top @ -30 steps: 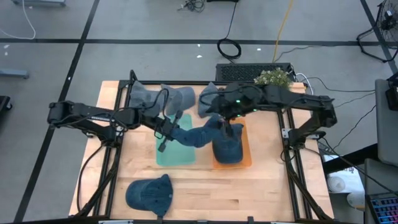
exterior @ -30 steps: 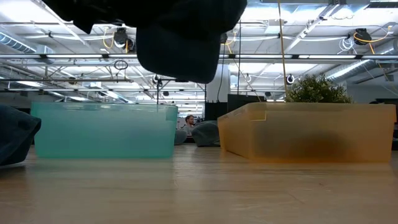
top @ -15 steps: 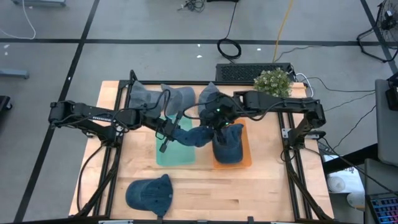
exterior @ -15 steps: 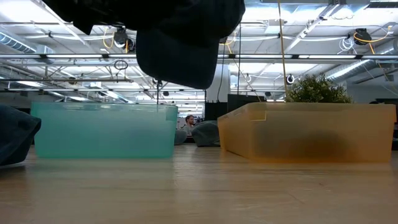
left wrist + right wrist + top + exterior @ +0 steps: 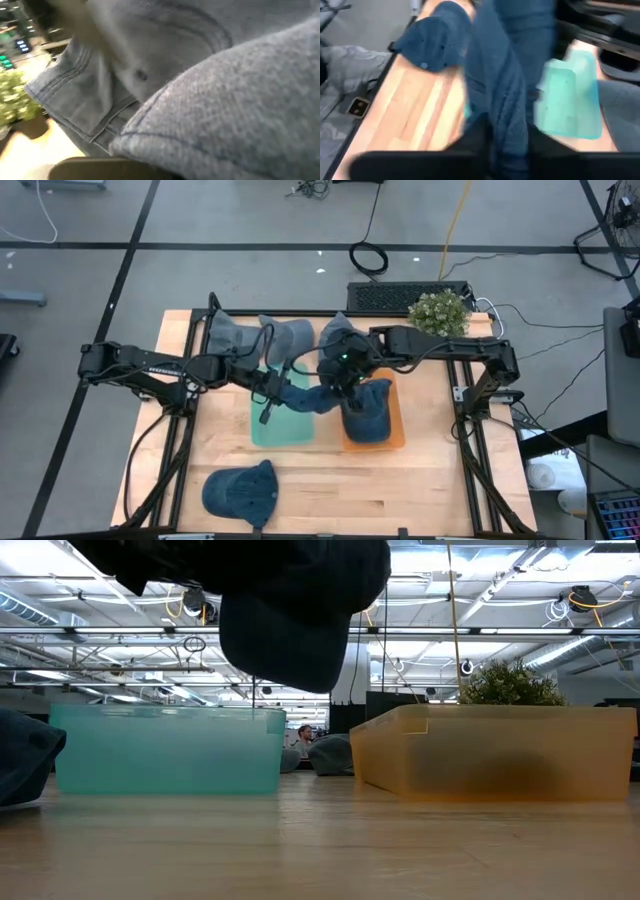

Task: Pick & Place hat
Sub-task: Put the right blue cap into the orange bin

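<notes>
We note a dark blue cap (image 5: 241, 492) lying flat on the near part of the wooden table (image 5: 420, 490); beyond it sit the teal bin (image 5: 262, 430) and the orange bin (image 5: 396, 425), side by side; a blue hat (image 5: 312, 396) hangs stretched in the air between the two arms, above the gap between the bins; the left gripper (image 5: 278, 384) is clamped tight on one end of it; the right gripper (image 5: 346, 376) sits at the other end with the fabric between its fingers, grip firmness unclear to us; another blue hat (image 5: 366, 418) fills the orange bin; three grey-blue hats (image 5: 272, 333) line the far edge; a small plant (image 5: 438, 307) stands at the far right corner.
</notes>
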